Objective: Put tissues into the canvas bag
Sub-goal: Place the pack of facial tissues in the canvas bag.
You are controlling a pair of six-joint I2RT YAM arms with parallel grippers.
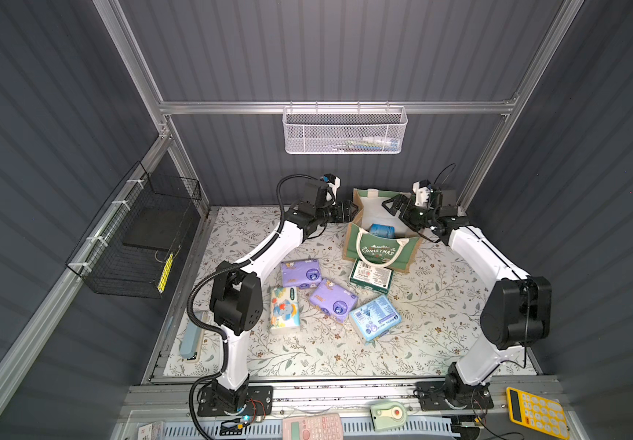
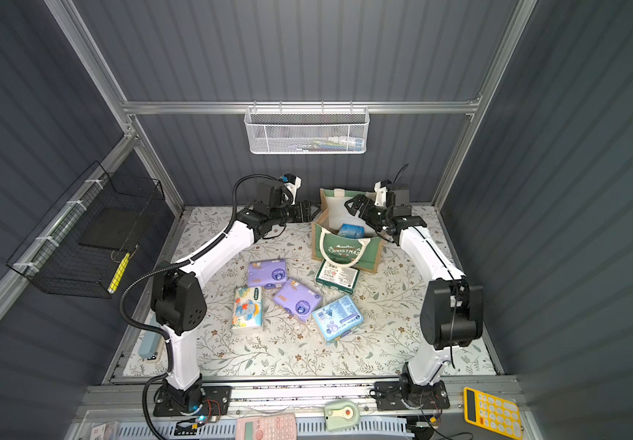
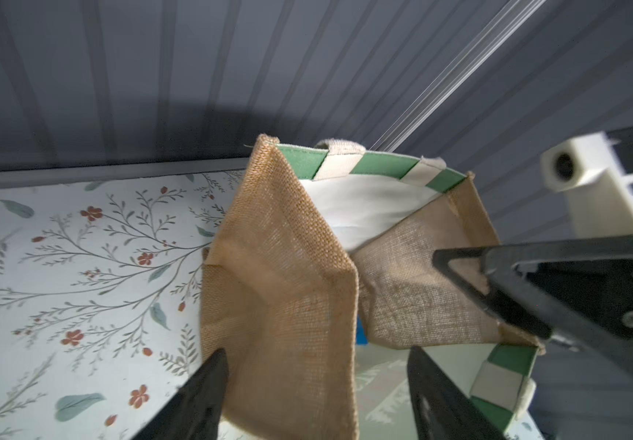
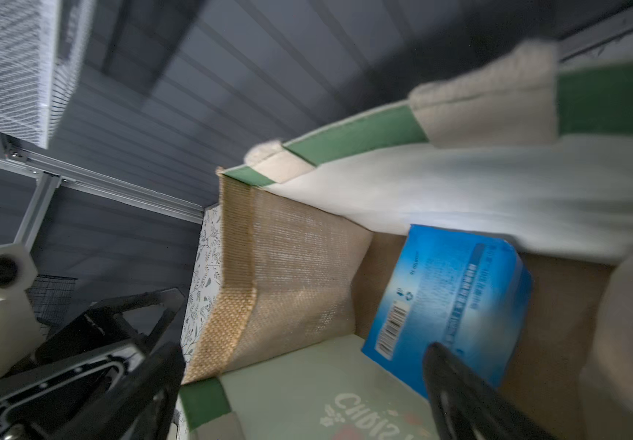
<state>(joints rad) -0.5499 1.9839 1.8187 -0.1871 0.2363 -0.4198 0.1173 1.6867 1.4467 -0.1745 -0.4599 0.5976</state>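
Drop-off looking done: light blue tissue pack (image 4: 456,289) is lying inside canvas bag (image 1: 379,251), right gripper (image 4: 303,348) hanging over bag mouth jaws apart and empty, left gripper (image 3: 318,352) jaws apart astride bag's burlap side; next is calling for grabbing another off table (image 1: 440,304), e.g. green-and-white pack (image 1: 370,276) beside bag.

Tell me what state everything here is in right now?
Bag: upright, open.
Blue pack in bag: leaning inside.
Purple packs: on table.
Cartoon pack: on table.
Green pack: on table, by bag.
Other blue pack: on table.
Left hand: open, at bag's side.
Right hand: open, over bag.
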